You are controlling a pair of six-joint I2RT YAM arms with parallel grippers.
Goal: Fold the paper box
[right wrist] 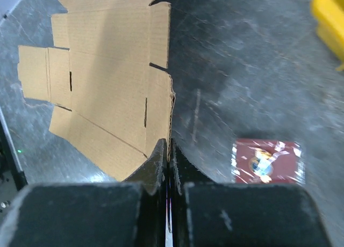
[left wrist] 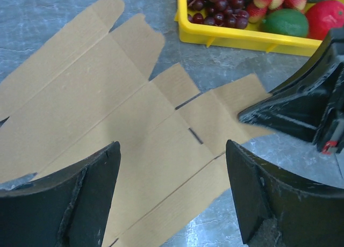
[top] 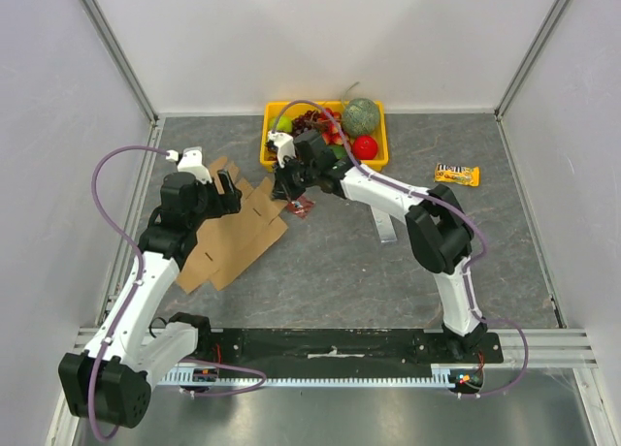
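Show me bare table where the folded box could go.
Free: the near centre, between the paper box and the right arm; also the right side, nearer than the snack bar. Crowded: the strip between the yellow tray and the box, around the red packet.

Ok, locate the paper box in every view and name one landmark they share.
Top external: paper box lies flat, left of centre.
Left wrist: paper box fills the left and middle.
Right wrist: paper box sits upper left.
Shared landmark: yellow tray, top right in both wrist views.
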